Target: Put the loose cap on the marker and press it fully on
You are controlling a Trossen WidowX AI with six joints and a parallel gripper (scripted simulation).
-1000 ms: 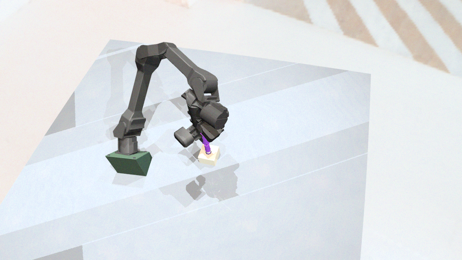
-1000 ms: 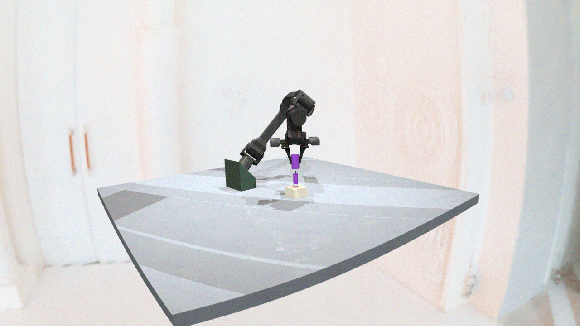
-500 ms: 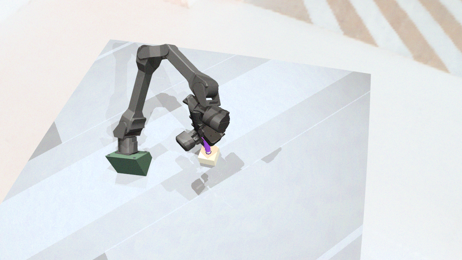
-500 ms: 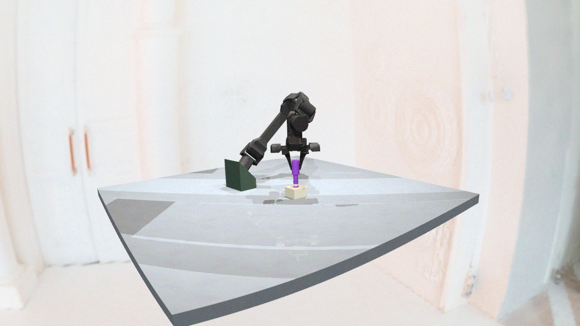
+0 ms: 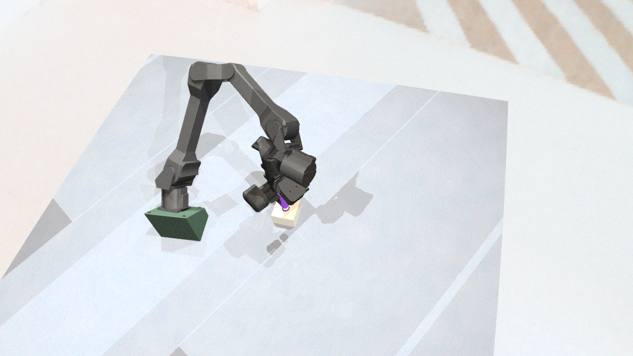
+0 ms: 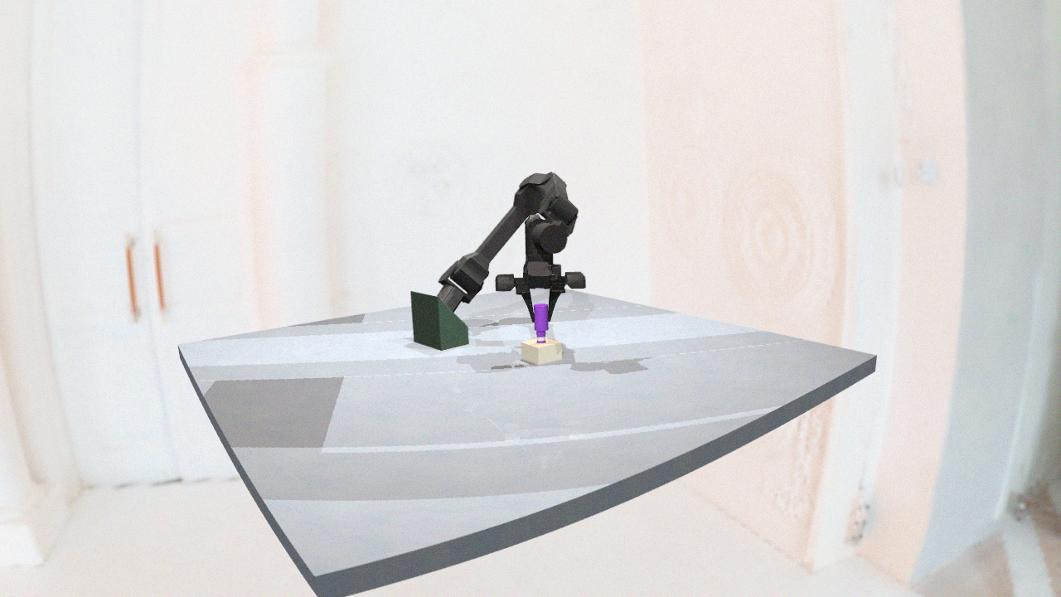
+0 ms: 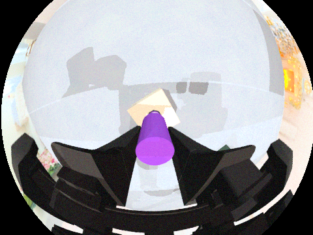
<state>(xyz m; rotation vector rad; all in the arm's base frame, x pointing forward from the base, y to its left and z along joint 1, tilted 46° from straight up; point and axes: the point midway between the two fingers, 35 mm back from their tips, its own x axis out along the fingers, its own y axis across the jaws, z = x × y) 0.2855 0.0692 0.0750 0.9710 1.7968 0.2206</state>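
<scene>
Near the middle of the surface (image 6: pixel 459 445), the block (image 6: pixel 540 351) holds the upright marker (image 6: pixel 540 338), with the purple cap (image 6: pixel 541 317) lowered over its top and gripped between the partly closed end effector (image 6: pixel 541 305) fingers, pointing straight down, and the arm's green base (image 6: pixel 438 320) beyond.

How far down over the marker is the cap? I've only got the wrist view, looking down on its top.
Observer: In the exterior view the cap covers most of the marker; only a short stub shows above the holder block.
Operator: Is the cap upright?
Observer: Yes, from the side it stands vertical, in line with the marker.
Operator: Where's the arm's base?
Observer: The green base sits apart from the block, to its left in the exterior view.
</scene>
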